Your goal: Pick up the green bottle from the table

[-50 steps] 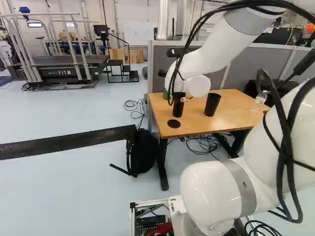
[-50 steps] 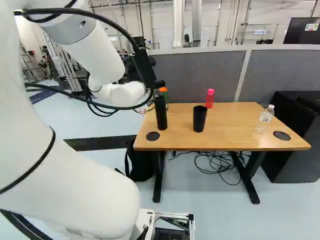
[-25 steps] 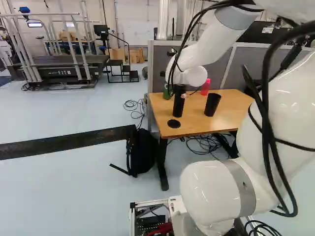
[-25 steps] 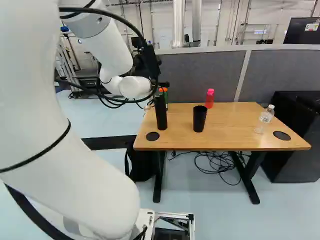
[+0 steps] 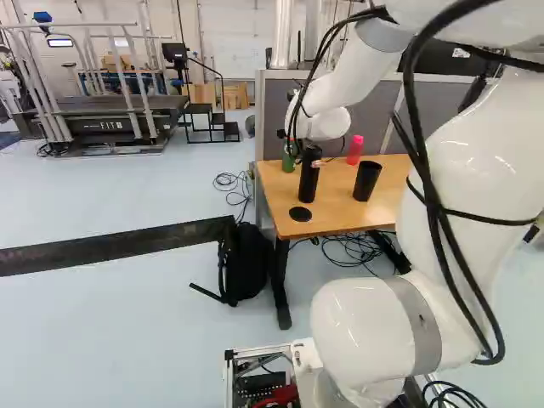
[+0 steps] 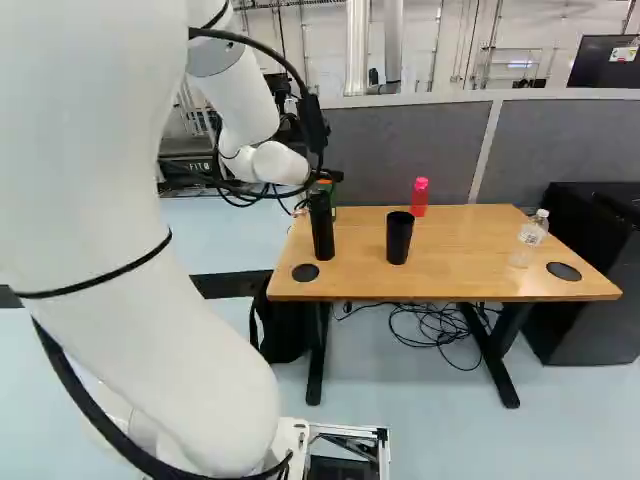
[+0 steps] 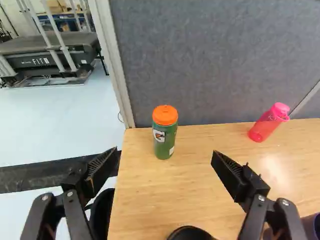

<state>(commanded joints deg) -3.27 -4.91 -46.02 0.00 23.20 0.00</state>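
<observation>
The gripper (image 5: 318,163) shows only in part in the left base view, below the white wrist and close to the top of the black bottle. In the wrist view the gripper (image 7: 165,151) stands wide open, nothing gripped. Ahead of its fingers, roughly centred on the gap, the green bottle (image 7: 165,135) with an orange lid stands upright at the back left corner of the wooden table (image 7: 150,200). In the left base view the green bottle (image 5: 288,162) is partly covered by the wrist and cables.
The tall black bottle (image 6: 321,228) stands on the table nearer the base than the green one. Beside it are a black cup (image 6: 399,238), a pink bottle (image 6: 419,196) and a clear bottle (image 6: 530,238). A grey partition (image 7: 210,60) rises behind the table; a black backpack (image 5: 248,263) sits beside its leg.
My arm has extended ahead, its wrist now farther from the base; the upper arm has swung towards the middle in both base views. The objects and the base have stayed still.
</observation>
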